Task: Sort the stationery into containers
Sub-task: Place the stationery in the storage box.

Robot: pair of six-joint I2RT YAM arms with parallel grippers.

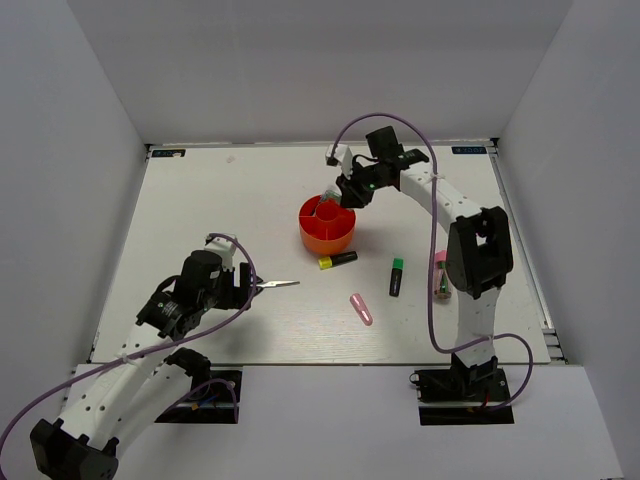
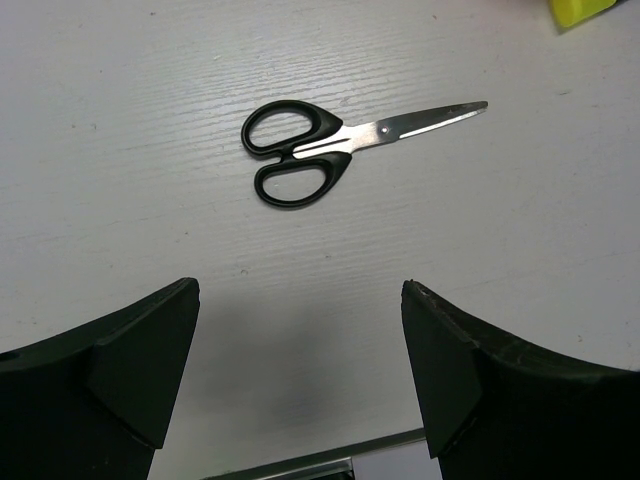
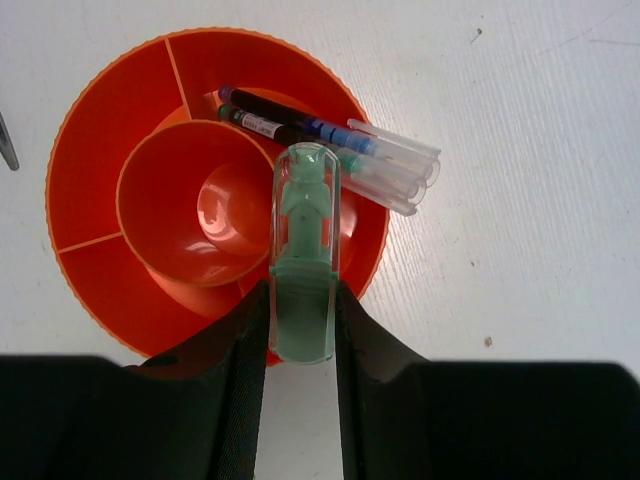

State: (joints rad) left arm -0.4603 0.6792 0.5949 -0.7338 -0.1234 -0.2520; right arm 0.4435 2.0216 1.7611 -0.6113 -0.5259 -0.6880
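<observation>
My right gripper (image 1: 350, 192) is shut on a pale green highlighter (image 3: 303, 250) with a clear cap and holds it over the red-orange organizer (image 1: 326, 238), near its central cup (image 3: 195, 205). A ring compartment holds dark pens with clear caps (image 3: 300, 127). My left gripper (image 2: 300, 335) is open and empty, just short of the black-handled scissors (image 2: 320, 150), which lie flat and closed with the blades pointing right. In the top view the scissors (image 1: 278, 285) lie right of the left gripper (image 1: 248, 287).
On the table lie a yellow-capped marker (image 1: 338, 260), a green-capped marker (image 1: 396, 277), a pink highlighter (image 1: 361, 308) and a pink-capped tube (image 1: 441, 275) beside the right arm. White walls enclose the table on the left, back and right.
</observation>
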